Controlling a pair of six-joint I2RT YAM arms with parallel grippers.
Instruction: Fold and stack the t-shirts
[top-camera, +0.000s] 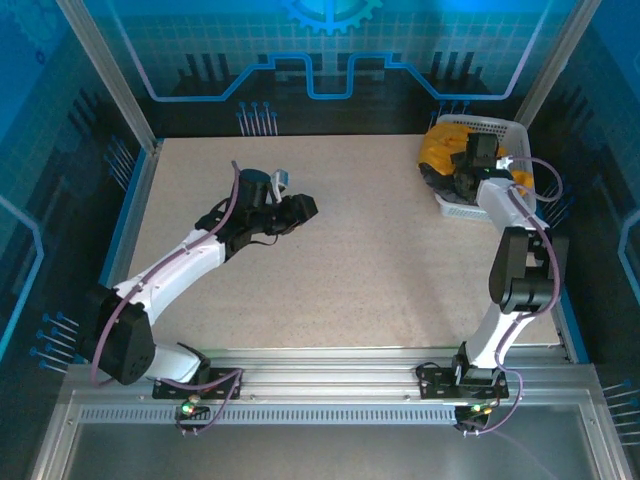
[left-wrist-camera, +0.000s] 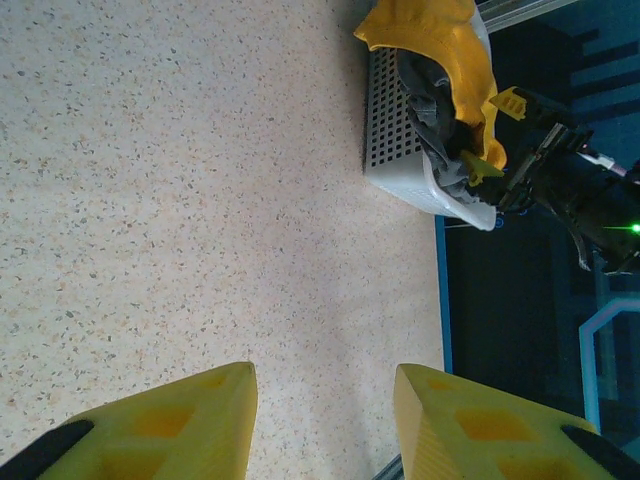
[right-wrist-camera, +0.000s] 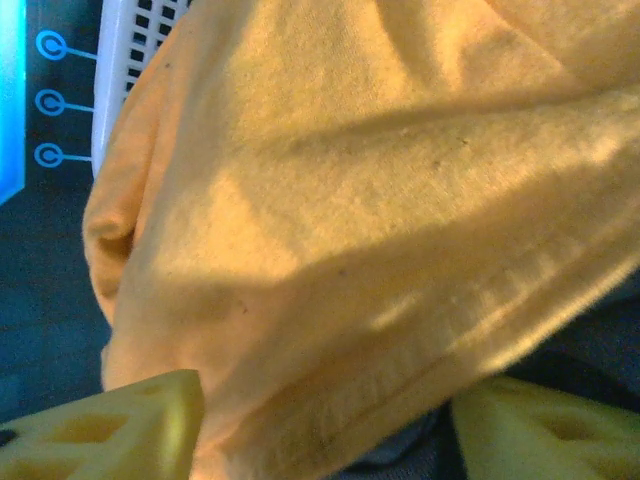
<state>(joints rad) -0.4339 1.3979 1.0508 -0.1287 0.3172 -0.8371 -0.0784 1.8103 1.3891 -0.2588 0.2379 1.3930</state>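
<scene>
— Two shirts, both in the basket (left-wrist-camera: 392, 130), neither folded yet. Which step is this?
— The first pick, I'd say. The right gripper (right-wrist-camera: 325, 405) has its jaws apart, and the hem of the orange shirt (right-wrist-camera: 330, 200) lies between them. The grey shirt (left-wrist-camera: 425, 95) shows under it, by the right-hand finger.
— And the left gripper (left-wrist-camera: 325, 385)?
— Jaws apart too, nothing between them, bare table (left-wrist-camera: 150, 200) ahead, basket well ahead and off to the right.
— Next move?
— Pinch the orange cloth alone, then lift it out to the table without dragging the grey one along
</scene>
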